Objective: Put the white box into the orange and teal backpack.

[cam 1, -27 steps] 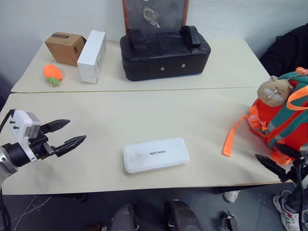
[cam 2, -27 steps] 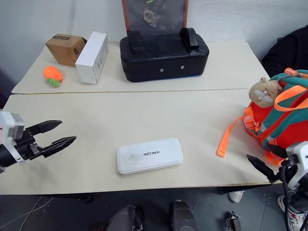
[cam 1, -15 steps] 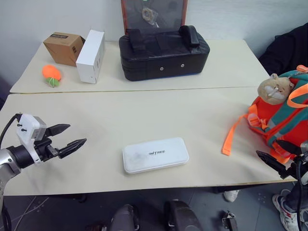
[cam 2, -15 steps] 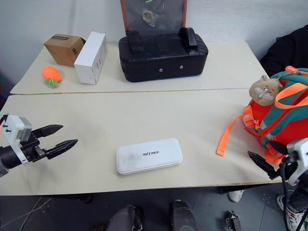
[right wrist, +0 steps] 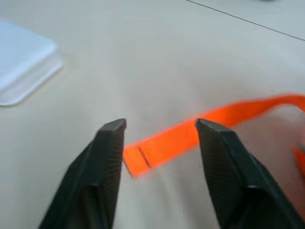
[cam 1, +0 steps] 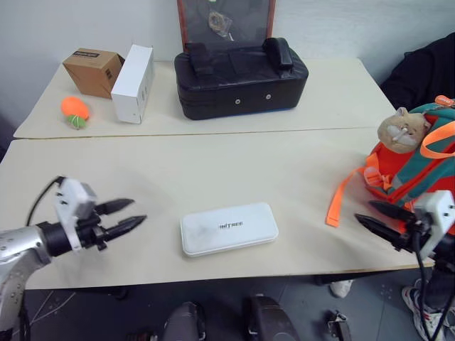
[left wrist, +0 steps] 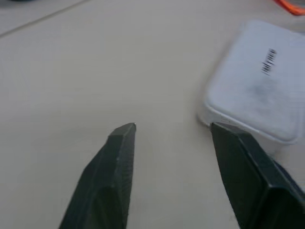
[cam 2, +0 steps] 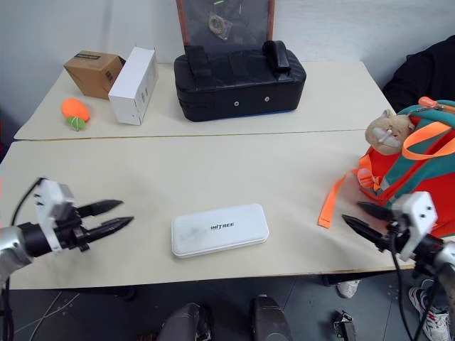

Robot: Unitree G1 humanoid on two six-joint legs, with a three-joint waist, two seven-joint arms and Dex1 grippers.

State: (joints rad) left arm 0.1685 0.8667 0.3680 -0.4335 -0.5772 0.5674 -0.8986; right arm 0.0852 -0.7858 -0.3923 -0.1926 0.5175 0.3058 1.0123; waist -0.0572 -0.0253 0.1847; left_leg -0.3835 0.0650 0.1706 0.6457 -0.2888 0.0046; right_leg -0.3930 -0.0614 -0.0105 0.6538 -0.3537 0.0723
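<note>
— Cream tabletop (cam 1: 178, 170): where does the white box (cam 1: 228, 228) lie?
— Flat near the front edge, bare table all round it.
— And the grippers?
— Left gripper (cam 1: 129, 216) hovers left of the box, fingers parted, empty. Right gripper (cam 1: 371, 216) hovers at the right edge, parted, empty, near an orange strap (cam 1: 343, 200).
— The orange and teal backpack (cam 1: 416, 174)?
— At the right edge, with a plush toy (cam 1: 395, 131) on it.
— Anything else?
— Far back: black case (cam 1: 242, 77), white carton (cam 1: 134, 73), brown box (cam 1: 89, 70), orange ball (cam 1: 75, 109).
</note>
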